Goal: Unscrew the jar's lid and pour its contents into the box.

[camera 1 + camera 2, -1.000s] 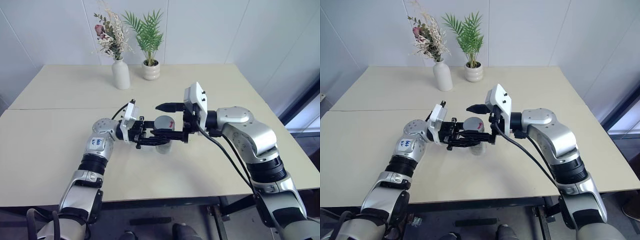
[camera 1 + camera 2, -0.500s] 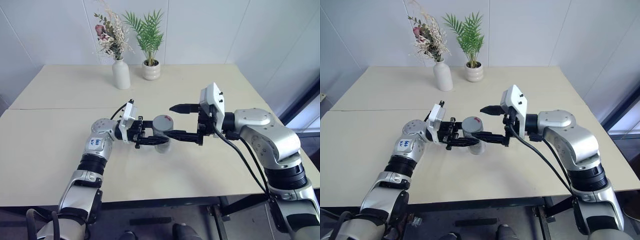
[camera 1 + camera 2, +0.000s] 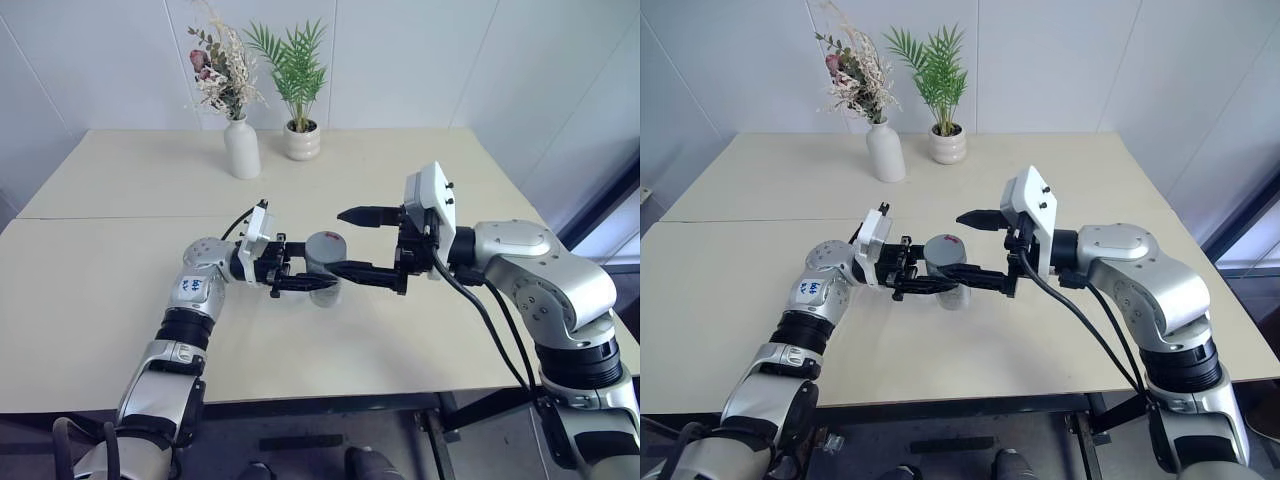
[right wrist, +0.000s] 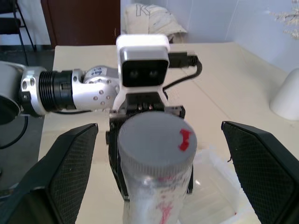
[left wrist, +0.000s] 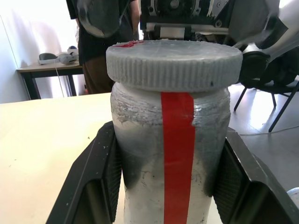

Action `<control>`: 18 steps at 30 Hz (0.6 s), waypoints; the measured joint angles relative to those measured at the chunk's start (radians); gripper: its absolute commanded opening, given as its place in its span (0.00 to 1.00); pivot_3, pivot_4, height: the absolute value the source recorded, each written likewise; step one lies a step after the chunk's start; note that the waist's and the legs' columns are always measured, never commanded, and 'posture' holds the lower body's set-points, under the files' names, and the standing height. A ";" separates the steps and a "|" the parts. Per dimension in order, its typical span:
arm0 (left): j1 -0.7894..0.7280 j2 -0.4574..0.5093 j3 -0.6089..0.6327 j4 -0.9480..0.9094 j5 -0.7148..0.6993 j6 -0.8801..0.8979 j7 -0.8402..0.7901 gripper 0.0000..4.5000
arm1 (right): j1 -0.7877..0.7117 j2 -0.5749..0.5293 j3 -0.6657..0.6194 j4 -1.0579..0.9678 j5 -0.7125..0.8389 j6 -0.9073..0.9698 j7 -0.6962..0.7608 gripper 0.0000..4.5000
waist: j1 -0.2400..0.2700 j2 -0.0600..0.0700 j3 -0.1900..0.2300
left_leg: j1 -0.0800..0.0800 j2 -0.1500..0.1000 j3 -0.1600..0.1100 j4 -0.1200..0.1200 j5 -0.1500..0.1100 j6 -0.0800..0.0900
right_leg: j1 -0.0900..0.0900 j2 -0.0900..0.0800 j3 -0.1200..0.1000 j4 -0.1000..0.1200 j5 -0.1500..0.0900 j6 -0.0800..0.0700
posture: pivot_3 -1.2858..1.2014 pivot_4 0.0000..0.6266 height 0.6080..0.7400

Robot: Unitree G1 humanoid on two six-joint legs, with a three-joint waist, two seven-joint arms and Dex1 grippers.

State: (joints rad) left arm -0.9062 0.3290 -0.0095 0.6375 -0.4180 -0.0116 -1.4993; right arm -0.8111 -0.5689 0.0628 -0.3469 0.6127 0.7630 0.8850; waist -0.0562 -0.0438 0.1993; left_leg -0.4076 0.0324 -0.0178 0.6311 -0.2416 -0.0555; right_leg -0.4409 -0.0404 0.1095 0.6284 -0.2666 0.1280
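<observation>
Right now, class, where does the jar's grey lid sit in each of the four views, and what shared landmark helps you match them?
Left eye view: lid at centre, between both end effectors.
Right eye view: centre.
Left wrist view: upper middle, atop the jar.
Right wrist view: lower centre.
Shared landmark: the red mark on the lid's top.

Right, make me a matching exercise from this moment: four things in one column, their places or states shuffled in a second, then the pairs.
Things
1. jar
2. lid
3. right gripper
4. vase

Places or states
A. open, fingers either side of the lid
B. at the table's far edge, holding dried flowers
C. clamped in the left gripper
D. sitting on the jar's top

Pairs: 1-C, 2-D, 3-A, 4-B
</observation>
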 measured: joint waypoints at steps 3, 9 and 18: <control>-0.019 -0.008 -0.002 0.019 0.008 -0.009 0.000 0.47 | -0.013 0.036 0.029 0.031 -0.021 -0.023 -0.004 0.99 | 0.001 0.000 0.000 | 0.000 0.000 0.000 0.000 0.000 0.000 | 0.000 0.000 0.000 0.000 0.000 0.000 | 0.52 0.24 1.00; -0.053 -0.022 -0.004 0.049 0.017 -0.026 0.000 0.47 | -0.047 0.079 0.065 0.110 -0.063 -0.069 0.000 0.99 | 0.001 0.000 0.000 | 0.000 0.000 0.000 0.000 0.000 0.000 | 0.000 0.000 0.000 0.000 0.000 0.000 | 0.52 0.24 1.00; -0.061 -0.031 -0.004 0.073 0.025 -0.035 0.000 0.47 | -0.074 0.121 0.095 0.192 -0.122 -0.127 0.007 0.99 | 0.000 0.000 0.000 | 0.000 0.000 0.000 0.000 0.000 0.000 | 0.000 0.000 0.000 0.000 0.000 0.000 | 0.52 0.24 1.00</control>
State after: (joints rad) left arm -0.9668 0.2983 -0.0131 0.7107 -0.3925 -0.0469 -1.4998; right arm -0.8853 -0.4478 0.1575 -0.1545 0.4910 0.6362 0.8919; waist -0.0562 -0.0438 0.1993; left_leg -0.4077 0.0322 -0.0176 0.6313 -0.2417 -0.0555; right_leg -0.4409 -0.0405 0.1096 0.6286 -0.2665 0.1282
